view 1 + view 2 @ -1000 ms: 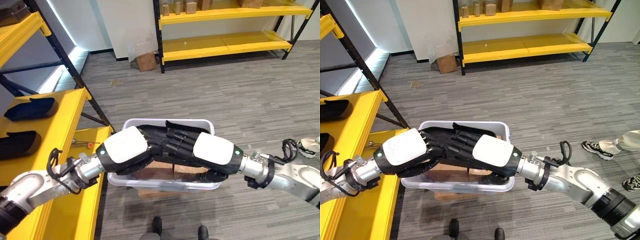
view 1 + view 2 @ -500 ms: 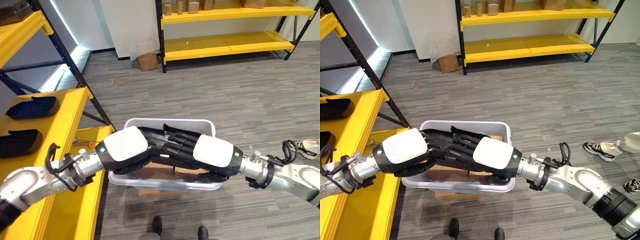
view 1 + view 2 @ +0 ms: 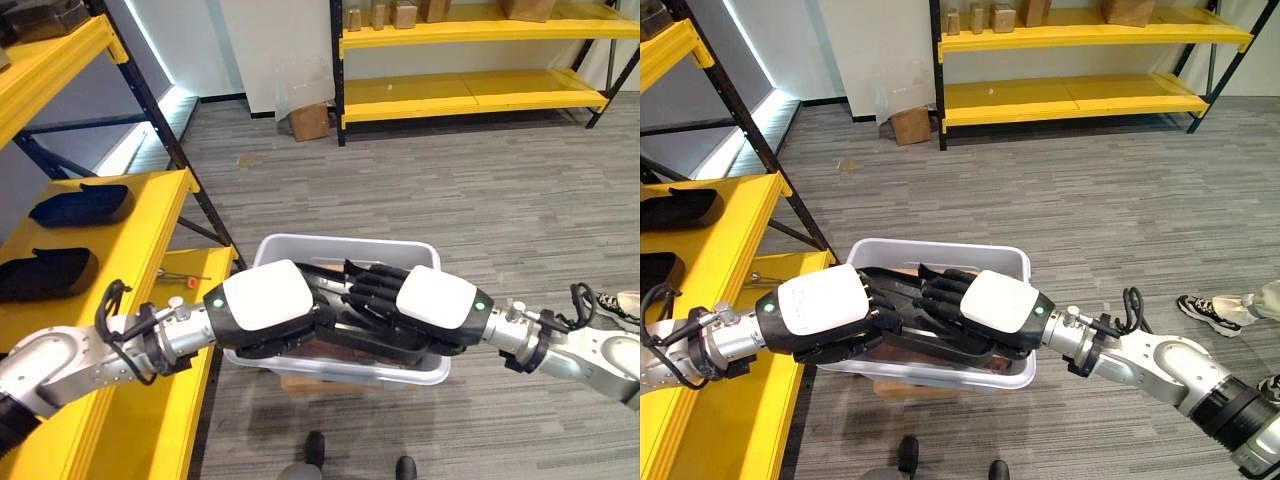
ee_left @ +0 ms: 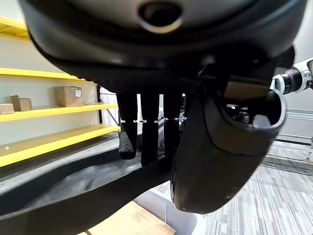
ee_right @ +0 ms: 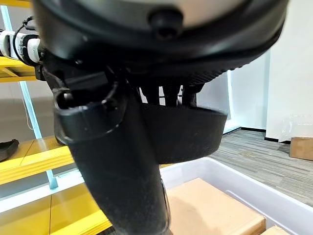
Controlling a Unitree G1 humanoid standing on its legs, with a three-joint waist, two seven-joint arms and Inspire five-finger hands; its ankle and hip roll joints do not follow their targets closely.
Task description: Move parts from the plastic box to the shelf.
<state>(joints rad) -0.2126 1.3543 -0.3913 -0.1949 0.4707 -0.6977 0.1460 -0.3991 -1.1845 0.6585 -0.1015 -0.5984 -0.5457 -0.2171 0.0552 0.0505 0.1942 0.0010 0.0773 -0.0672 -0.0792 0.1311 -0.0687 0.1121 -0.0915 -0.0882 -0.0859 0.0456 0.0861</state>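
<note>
I see grey plank floor (image 3: 470,200) carrying a white box (image 3: 345,245) near me, apparently resting on a brown carton. A small carton (image 3: 310,122) sits far off by the wall. On my left, a yellow shelf (image 3: 150,200) holds two dark trays (image 3: 82,203), one behind the other. A far yellow shelf (image 3: 470,90) stands bare on its lower level, cartons above.

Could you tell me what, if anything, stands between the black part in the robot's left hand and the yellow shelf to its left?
Nothing visible does. The left hand holds the black part over the plastic box. The shelf beside it already carries two black parts, with free yellow surface nearer the box.
</note>
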